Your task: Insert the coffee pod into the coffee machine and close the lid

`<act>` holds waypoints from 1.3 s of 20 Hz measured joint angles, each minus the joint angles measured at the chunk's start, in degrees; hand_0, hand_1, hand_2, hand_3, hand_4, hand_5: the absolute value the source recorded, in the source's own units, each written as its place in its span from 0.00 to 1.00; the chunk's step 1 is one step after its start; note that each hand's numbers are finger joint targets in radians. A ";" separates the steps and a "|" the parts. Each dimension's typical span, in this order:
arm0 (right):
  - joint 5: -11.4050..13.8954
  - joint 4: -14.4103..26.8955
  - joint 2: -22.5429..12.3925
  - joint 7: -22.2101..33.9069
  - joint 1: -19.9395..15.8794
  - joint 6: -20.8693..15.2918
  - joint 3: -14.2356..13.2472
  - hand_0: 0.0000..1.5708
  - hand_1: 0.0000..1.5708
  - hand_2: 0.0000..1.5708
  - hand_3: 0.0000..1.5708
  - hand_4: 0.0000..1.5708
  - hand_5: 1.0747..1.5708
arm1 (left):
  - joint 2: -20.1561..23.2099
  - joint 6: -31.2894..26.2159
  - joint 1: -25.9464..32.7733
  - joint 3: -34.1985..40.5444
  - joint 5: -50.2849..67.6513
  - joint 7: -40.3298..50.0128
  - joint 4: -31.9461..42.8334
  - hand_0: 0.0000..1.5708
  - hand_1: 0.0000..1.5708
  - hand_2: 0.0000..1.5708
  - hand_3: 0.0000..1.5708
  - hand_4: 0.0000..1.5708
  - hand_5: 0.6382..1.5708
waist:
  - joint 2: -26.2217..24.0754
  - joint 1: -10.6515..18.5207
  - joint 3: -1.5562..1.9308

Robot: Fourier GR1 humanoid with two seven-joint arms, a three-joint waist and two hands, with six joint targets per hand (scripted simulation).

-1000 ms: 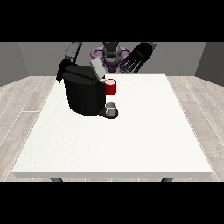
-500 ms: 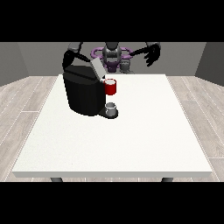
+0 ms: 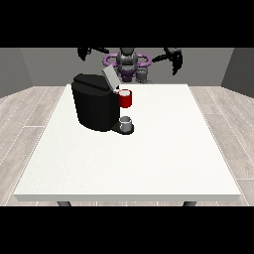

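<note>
Front view: I stand small at the far edge of the white table (image 3: pixel 149 163), with both my arms lifted and spread out to the sides.
Machine: the black coffee machine (image 3: pixel 94 105) stands on the table towards the view's left and nearer my side.
Lid: the lid (image 3: pixel 110 78) is a grey flap that stands tilted up above the machine's top, so I judge it open and not yet closed.
Red thing: a red thing at the machine (image 3: pixel 125 98) sits on the machine's front, just below the lid.
Grey thing: a grey thing (image 3: pixel 126 122) rests on the machine's low base under the red thing; I cannot tell if it is the pod or only a cup.
Pod: I cannot find it plainly anywhere, so I do not say where it is.
Hand at the view's left: hand at left (image 3: pixel 85 51) is high in the air, well apart from the machine; whether its fingers are wide or curled, I cannot tell.
Hand at the view's right: hand at right (image 3: pixel 174 57) is also raised, well apart from the table; its fingers seem to hang down, but how they stand, I cannot tell.
Done: I cannot confirm that the pod is inserted.
Left: in my judgement at least 1 step remains, closing the lid.
</note>
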 measured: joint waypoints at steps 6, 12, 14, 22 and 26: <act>-0.97 1.52 -2.74 1.01 -3.78 0.94 -2.75 0.00 0.00 0.00 0.00 0.00 1.00 | -1.19 -1.06 2.90 -2.57 4.57 2.90 -6.42 0.00 0.00 0.00 0.00 0.25 1.00 | 1.87 2.86 0.02; -4.33 6.24 -4.32 3.24 -9.99 1.73 -6.76 0.00 0.00 0.00 0.00 0.12 1.00 | -1.63 -0.73 4.78 -7.39 8.93 4.94 -12.99 0.00 0.00 0.00 0.00 0.24 1.00 | 5.41 5.87 0.02; -5.71 8.30 -4.19 2.89 -11.15 2.11 -7.91 0.00 0.00 0.00 0.00 0.08 1.00 | -1.67 -0.13 5.79 -9.47 10.42 5.72 -15.29 0.00 0.00 0.00 0.00 0.23 1.00 | 6.35 6.81 0.03; -8.25 12.42 -4.32 4.70 -16.14 2.87 -8.84 0.00 0.00 0.00 0.00 0.00 1.00 | -1.29 0.27 10.98 -12.14 12.69 9.37 -26.33 0.00 0.00 0.00 0.00 0.19 1.00 | 10.55 6.46 0.03; -7.98 14.44 -4.27 4.17 -18.73 2.80 -8.22 0.00 0.00 0.00 0.00 0.00 1.00 | -0.46 -0.24 12.85 -12.34 14.46 10.21 -31.71 0.00 0.00 0.00 0.00 0.24 1.00 | 13.05 6.17 0.01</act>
